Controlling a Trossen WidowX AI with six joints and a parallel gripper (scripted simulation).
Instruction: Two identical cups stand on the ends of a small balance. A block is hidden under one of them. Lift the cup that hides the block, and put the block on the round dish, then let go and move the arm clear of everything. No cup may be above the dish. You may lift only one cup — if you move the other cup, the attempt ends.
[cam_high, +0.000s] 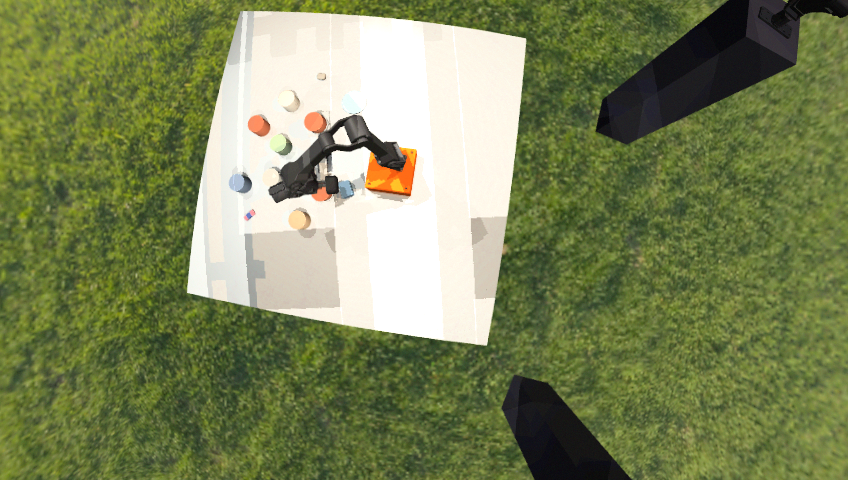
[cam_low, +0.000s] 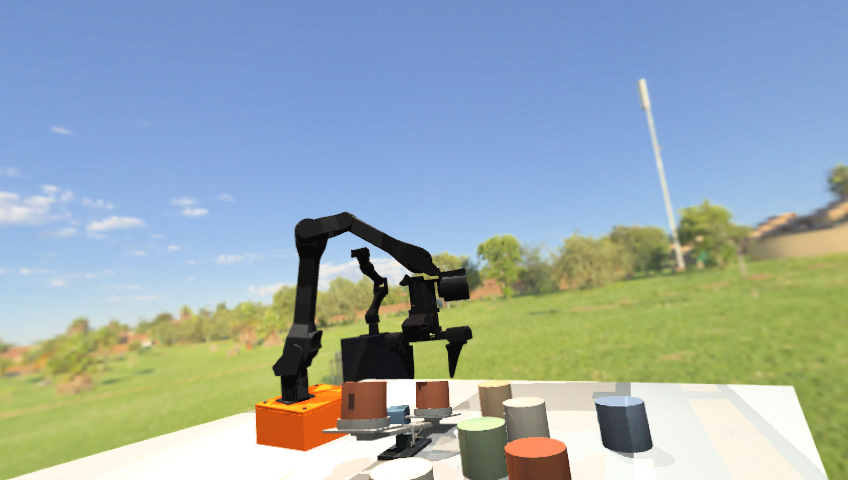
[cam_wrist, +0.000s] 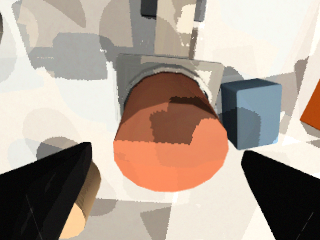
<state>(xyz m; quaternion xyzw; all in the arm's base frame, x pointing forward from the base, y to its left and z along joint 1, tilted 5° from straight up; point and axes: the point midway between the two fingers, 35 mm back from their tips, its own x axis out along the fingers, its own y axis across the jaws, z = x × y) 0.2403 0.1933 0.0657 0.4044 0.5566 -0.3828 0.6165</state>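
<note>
Two matching terracotta cups stand on the balance. One cup stands on the end nearer the pale round dish. The other cup is upright on the far end, partly covered by the arm in the top view. My gripper is open and empty, pointing down above this far-end cup. In the wrist view the cup's top shows between the fingertips, without contact. No block is visible; what lies under either cup is hidden.
A blue box stands close beside the far-end cup, towards the orange base. A tan cylinder is on the other side. Green, red, cream and dark blue cylinders stand around.
</note>
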